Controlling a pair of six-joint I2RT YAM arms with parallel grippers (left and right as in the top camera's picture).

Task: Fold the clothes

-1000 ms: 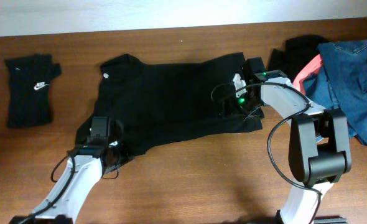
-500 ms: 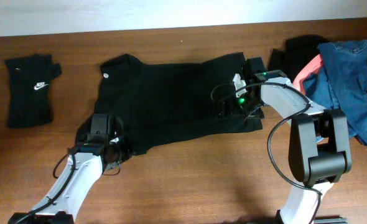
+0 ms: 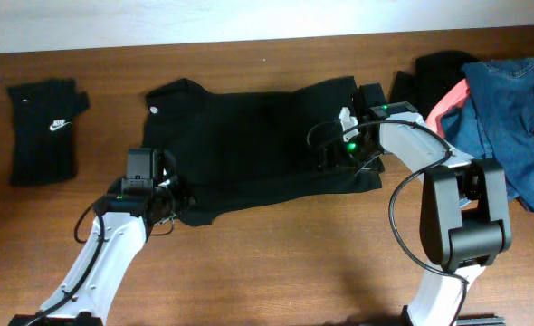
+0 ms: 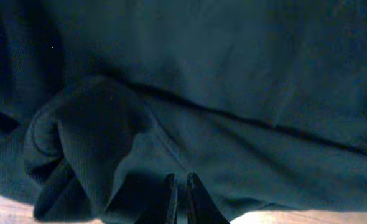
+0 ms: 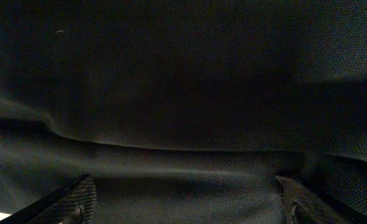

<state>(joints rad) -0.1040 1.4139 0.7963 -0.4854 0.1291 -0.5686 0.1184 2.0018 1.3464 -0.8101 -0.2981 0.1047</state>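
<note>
Black shirt [image 3: 249,136] lies spread on the surface [image 3: 294,263], soft and limp, likely to sag and crease; hems and corners give the best hold. Its bunched near hem is pinched in the closed left tool [image 4: 180,200]; the right tool [image 5: 186,199] gapes wide over the fabric, holding nothing.

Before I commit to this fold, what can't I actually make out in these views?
- Left end effector: overhead, its own wrist covers it, so its grip on the black shirt is unseen there.
- Right end effector: overhead, likewise hidden by its wrist.
- Right wrist: dark fabric fills the view; which part of the shirt is unclear.
- Overhead: jeans cut off by the right edge; the black garment behind is mostly covered.
</note>
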